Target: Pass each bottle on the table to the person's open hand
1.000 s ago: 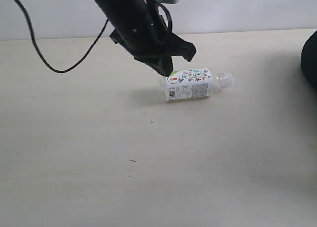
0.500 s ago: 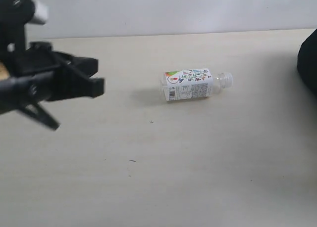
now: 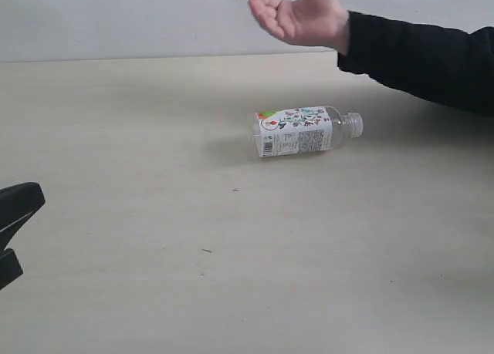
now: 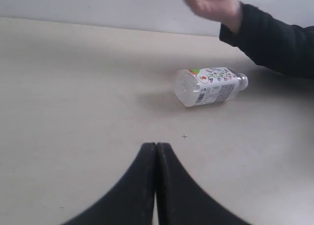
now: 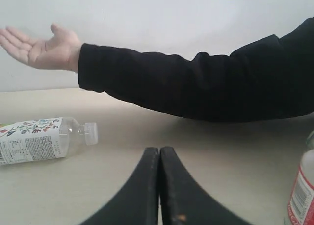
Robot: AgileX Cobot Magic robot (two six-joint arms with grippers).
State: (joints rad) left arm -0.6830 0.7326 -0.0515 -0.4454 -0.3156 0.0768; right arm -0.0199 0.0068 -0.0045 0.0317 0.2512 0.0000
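Floral-label bottle [image 3: 297, 132] lies on its side mid-table [image 3: 154, 277], cap toward 3 o'clock. The person's open hand [image 3: 297, 15] is at its 12 o'clock. Left gripper [image 4: 156, 146] and right gripper [image 5: 160, 149] are both pinched together, empty. Spread jaws wide and grasp across the body.

Floral-label bottle [image 4: 211, 85] lies sideways on the table [image 4: 73, 87].

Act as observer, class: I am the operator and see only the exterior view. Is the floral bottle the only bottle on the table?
Observer: No. The right wrist view shows a red-labelled bottle, partly cut off.
Operator: Is the right gripper open?
Observer: No, the right gripper has its jaws shut, holding nothing.
Operator: And the left?
Observer: The left gripper also has its jaws shut; the floral bottle lies on its side beyond them, untouched.
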